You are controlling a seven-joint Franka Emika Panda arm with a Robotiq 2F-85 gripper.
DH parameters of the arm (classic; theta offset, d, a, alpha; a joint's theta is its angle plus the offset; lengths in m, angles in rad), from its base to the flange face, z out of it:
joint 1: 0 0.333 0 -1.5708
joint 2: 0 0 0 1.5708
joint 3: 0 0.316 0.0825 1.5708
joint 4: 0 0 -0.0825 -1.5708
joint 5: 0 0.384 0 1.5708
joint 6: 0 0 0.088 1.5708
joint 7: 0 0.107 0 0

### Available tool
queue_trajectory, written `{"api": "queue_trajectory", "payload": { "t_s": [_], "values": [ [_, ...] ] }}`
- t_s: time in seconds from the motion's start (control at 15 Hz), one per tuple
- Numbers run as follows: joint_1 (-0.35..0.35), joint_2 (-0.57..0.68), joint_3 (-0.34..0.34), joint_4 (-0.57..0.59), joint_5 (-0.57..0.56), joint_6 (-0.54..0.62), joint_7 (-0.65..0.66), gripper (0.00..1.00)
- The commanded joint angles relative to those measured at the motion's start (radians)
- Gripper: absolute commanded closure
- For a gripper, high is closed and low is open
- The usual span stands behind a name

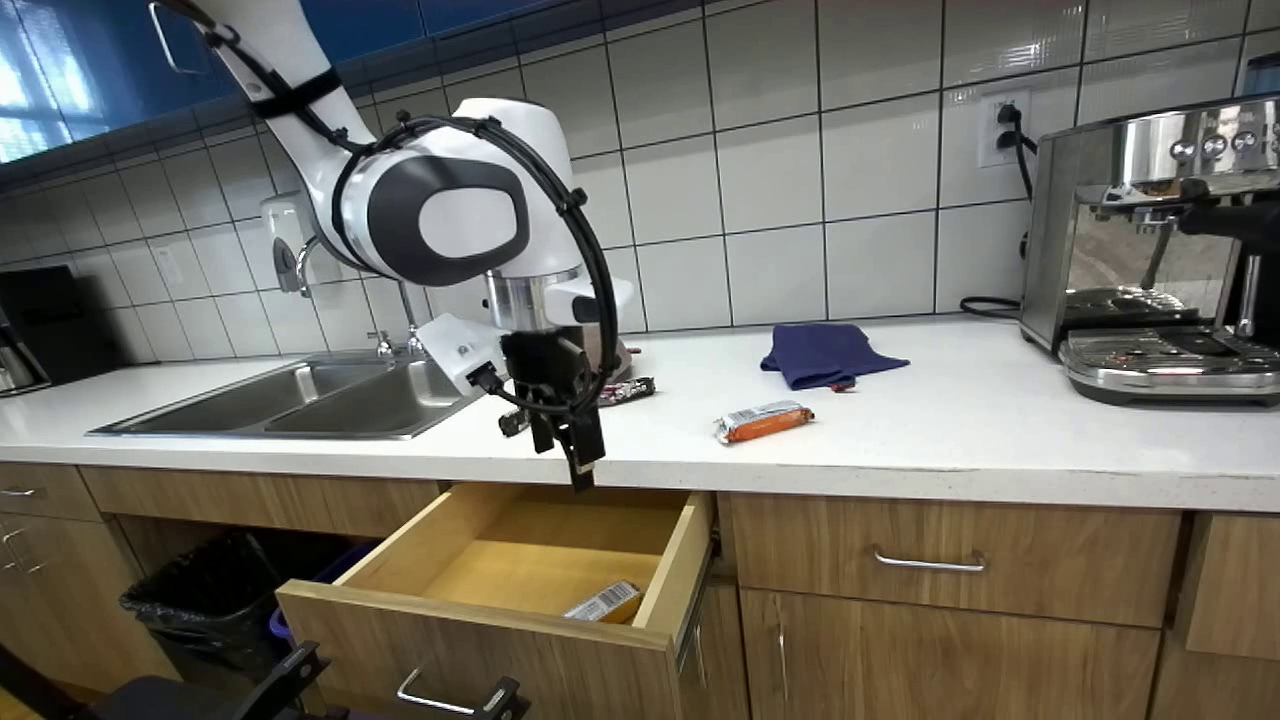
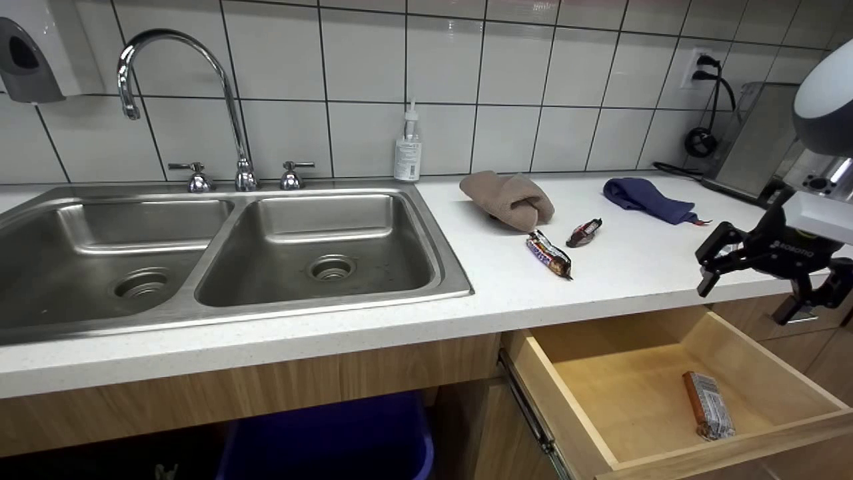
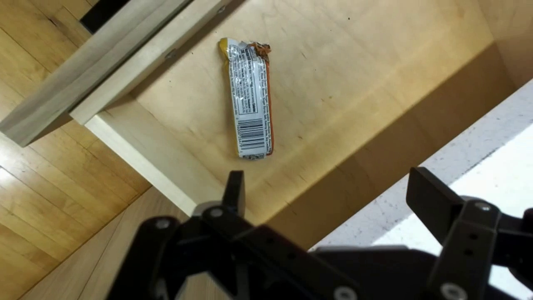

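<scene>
A straight drop from here could knock the black two-fingered Robotiq gripper (image 3: 325,178) on something hard: in the wrist view one finger lines up with the open pale wooden drawer (image 3: 354,83), while the other overlaps the edge of the white countertop (image 3: 504,162), so poor sideways alignment would be the cause. A push on the drawer might also roll it along its dark metal runner (image 2: 526,393), jolting what lies inside. The silver-white wrapped snack bar with orange and yellow edges (image 3: 250,100) rests on the drawer's floor, near the front and nearer one side wall; its slick-looking wrapper could slip or twist if pinched off-centre, and those walls may leave a finger little room. The hand itself is spread wide, fingers well apart with nothing between them; it hangs higher than the bar without touching it, and its exact gap from the countertop is hard to tell.
</scene>
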Motion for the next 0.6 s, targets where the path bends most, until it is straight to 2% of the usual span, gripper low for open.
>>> {"api": "queue_trajectory", "payload": {
  "t_s": [0.0, 0.53],
  "values": [
    [-0.019, -0.062, -0.009, 0.017, 0.024, -0.079, -0.040, 0.00],
    [-0.030, -0.031, -0.052, 0.127, -0.033, -0.115, -0.004, 0.00]
  ]
}}
